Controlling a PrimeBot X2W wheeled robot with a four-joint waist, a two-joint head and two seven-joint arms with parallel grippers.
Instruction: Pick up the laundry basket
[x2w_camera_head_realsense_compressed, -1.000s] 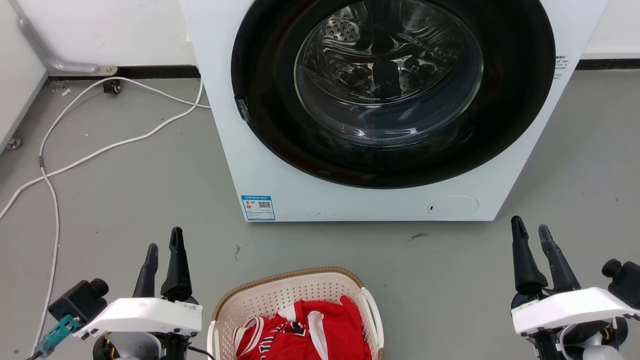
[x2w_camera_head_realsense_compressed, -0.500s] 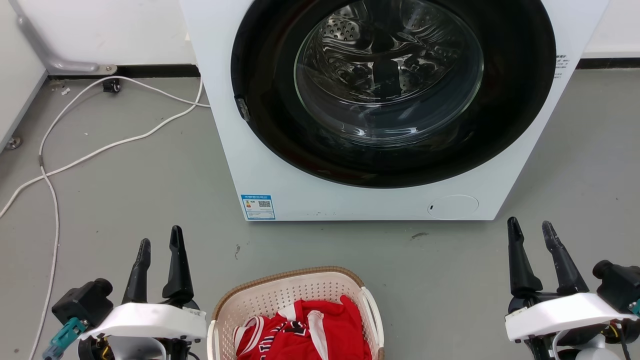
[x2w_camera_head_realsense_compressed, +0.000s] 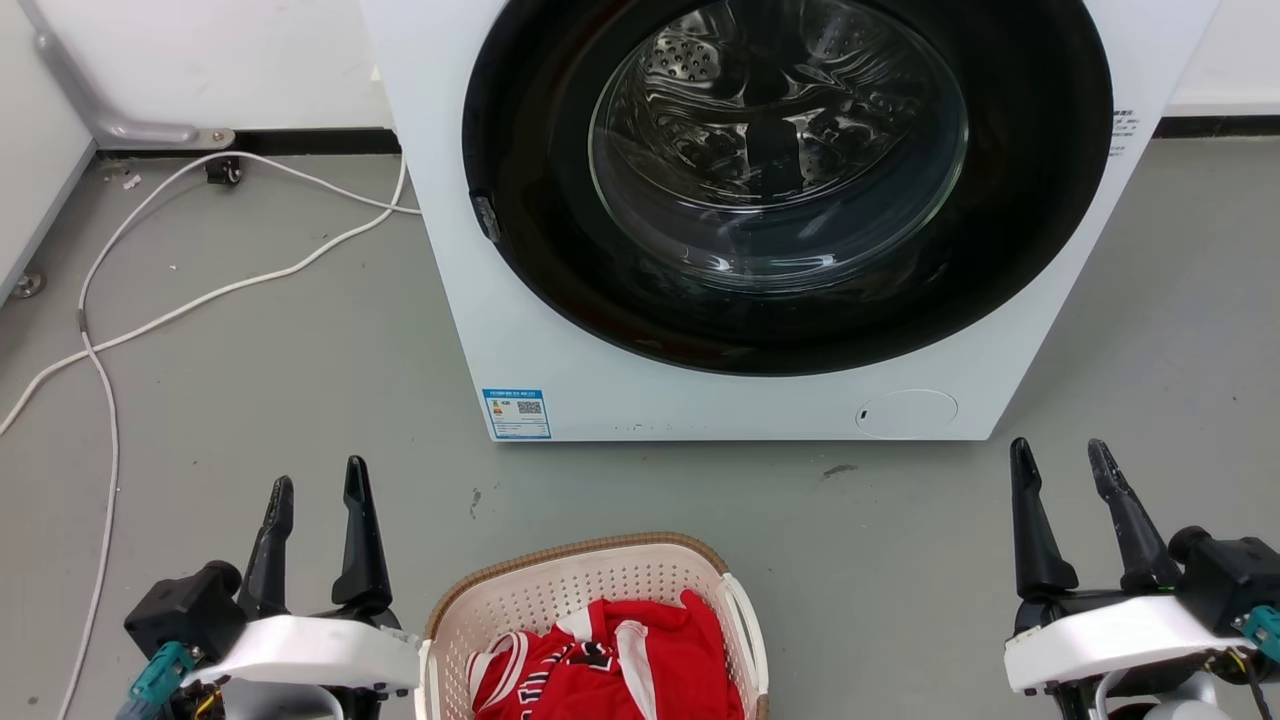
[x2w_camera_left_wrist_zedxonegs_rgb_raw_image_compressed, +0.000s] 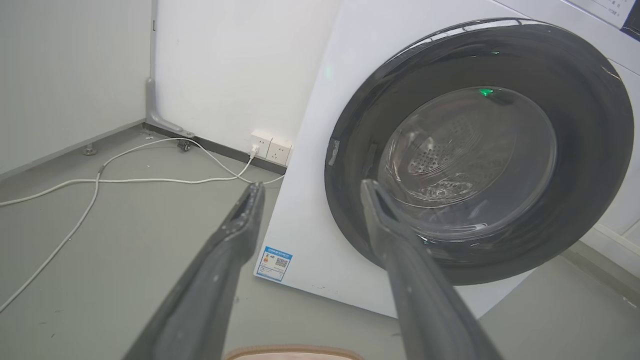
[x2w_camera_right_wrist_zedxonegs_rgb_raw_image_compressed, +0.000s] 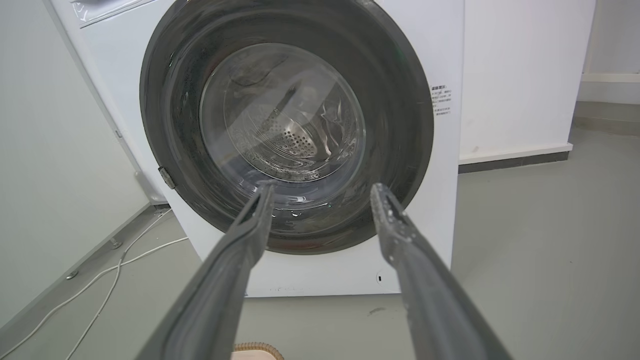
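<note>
The laundry basket (x2w_camera_head_realsense_compressed: 560, 590) — cream plastic, little holes, brown woven rim — holds red cloth (x2w_camera_head_realsense_compressed: 620, 670). Beside it, left end effector (x2w_camera_head_realsense_compressed: 318, 476) and right end effector (x2w_camera_head_realsense_compressed: 1058, 447) are spread wide, holding nothing.

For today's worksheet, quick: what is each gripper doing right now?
Left gripper: open, holding nothing.
Right gripper: open, holding nothing.

Grey floor (x2w_camera_head_realsense_compressed: 250, 420), white wall (x2w_camera_head_realsense_compressed: 250, 60), white washing machine (x2w_camera_head_realsense_compressed: 520, 345), white cables (x2w_camera_left_wrist_zedxonegs_rgb_raw_image_compressed: 165, 181) trailing to wall sockets (x2w_camera_left_wrist_zedxonegs_rgb_raw_image_compressed: 272, 148)
</note>
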